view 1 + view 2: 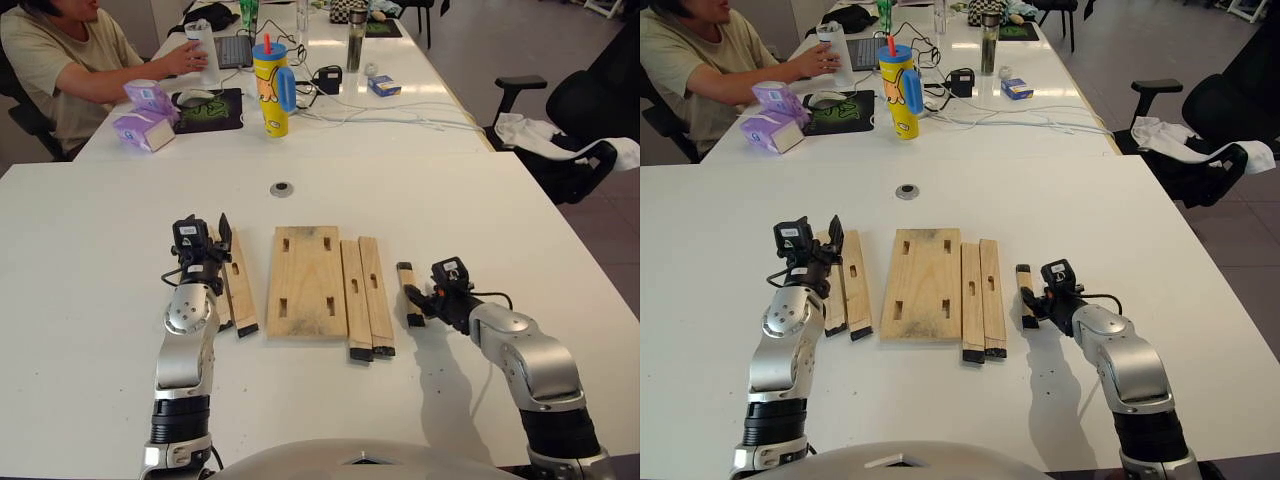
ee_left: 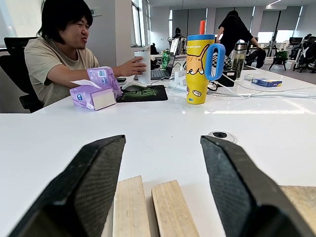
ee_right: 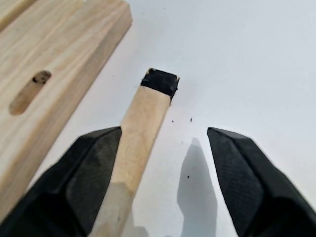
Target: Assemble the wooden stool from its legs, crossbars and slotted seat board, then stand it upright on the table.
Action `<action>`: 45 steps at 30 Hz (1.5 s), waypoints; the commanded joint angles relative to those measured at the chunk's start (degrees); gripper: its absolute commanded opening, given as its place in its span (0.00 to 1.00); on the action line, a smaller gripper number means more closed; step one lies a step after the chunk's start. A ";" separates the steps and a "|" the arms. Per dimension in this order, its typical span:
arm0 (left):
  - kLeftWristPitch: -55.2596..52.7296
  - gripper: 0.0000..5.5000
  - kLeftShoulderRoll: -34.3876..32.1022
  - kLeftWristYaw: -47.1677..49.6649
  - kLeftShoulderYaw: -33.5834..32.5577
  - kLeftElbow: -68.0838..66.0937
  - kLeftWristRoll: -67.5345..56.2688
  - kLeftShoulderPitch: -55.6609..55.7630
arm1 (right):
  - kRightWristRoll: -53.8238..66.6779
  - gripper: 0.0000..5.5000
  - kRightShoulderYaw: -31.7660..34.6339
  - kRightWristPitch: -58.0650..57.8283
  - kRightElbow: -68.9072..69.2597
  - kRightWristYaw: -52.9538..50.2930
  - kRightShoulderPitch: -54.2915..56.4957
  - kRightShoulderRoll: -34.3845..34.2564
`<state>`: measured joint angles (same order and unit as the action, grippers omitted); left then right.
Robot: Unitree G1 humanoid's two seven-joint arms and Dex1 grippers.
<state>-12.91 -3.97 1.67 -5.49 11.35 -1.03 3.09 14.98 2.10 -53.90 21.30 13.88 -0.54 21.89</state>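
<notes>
Right hand spread wide, low over the short crossbar; left hand also wide, over the left pair of legs.
Crossbar lies flat on the desk, right of the slotted seat board, off-centre between the fingers and close against one; probably best to centre before closing.

Bright, even overhead light. Soft grey shadows on white table beside arms; darker one under right gripper finger. Glare off far table.
</notes>
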 commanded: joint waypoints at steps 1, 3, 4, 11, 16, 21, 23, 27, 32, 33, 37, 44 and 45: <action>-0.52 0.52 -0.27 -0.44 0.32 -0.24 0.05 0.55 | 1.68 0.59 2.56 -1.34 1.00 -1.26 -0.40 -3.08; -0.46 0.52 -0.24 -0.54 0.29 -0.32 0.04 0.47 | 1.65 0.59 1.84 -1.88 1.31 -1.36 -0.75 -3.52; -0.42 0.52 -0.24 -0.60 0.33 -0.33 0.07 0.42 | 1.45 0.59 1.26 -1.99 1.39 -1.34 -1.11 -3.56; -0.56 0.51 -0.39 -0.99 0.36 -0.71 0.12 1.28 | -1.38 0.51 -2.85 -4.54 -0.11 -2.44 -3.88 -2.64; -0.69 0.51 -0.70 -1.36 0.38 -0.72 0.21 1.76 | -2.09 0.39 -3.59 -4.49 -0.46 -2.74 -4.19 -2.49; -2.77 0.51 -0.52 -3.77 -0.01 -1.86 -2.93 3.78 | -3.12 0.25 -2.97 -1.46 -2.20 -3.35 -2.92 -2.45; -4.50 0.51 -0.45 -5.97 -0.05 -2.69 -5.55 5.28 | -3.06 0.24 -2.06 0.83 -2.80 -3.73 -1.94 -3.49; -10.32 0.51 -0.08 -12.83 -1.10 -3.61 -15.21 8.71 | -2.67 0.24 -0.37 9.82 -3.67 -3.78 1.81 -6.21; -21.54 0.51 -0.10 -20.37 -4.19 -3.57 -31.23 15.46 | -2.52 0.24 -2.59 23.80 -3.95 -0.21 8.12 -9.04; -24.53 0.51 -0.07 -21.39 -4.86 -3.32 -34.96 17.06 | -2.33 0.24 -3.75 25.67 -4.33 1.27 8.72 -9.39; -33.01 0.51 0.49 -21.84 -7.85 -5.08 -45.97 22.46 | -2.47 0.24 -6.94 31.37 -4.32 4.81 9.51 -10.32; -39.05 0.51 0.55 -20.19 -8.41 -5.83 -53.37 24.99 | -3.31 0.24 -10.53 37.57 -3.07 8.58 9.79 -10.64; -39.07 0.51 0.49 -19.90 -8.32 -6.15 -53.32 25.03 | -3.35 0.24 -10.80 38.16 -2.95 8.92 9.61 -10.60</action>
<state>-51.26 -3.23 -19.25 -14.09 6.00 -54.02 27.28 11.86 -7.97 -17.24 17.44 21.93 8.70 11.29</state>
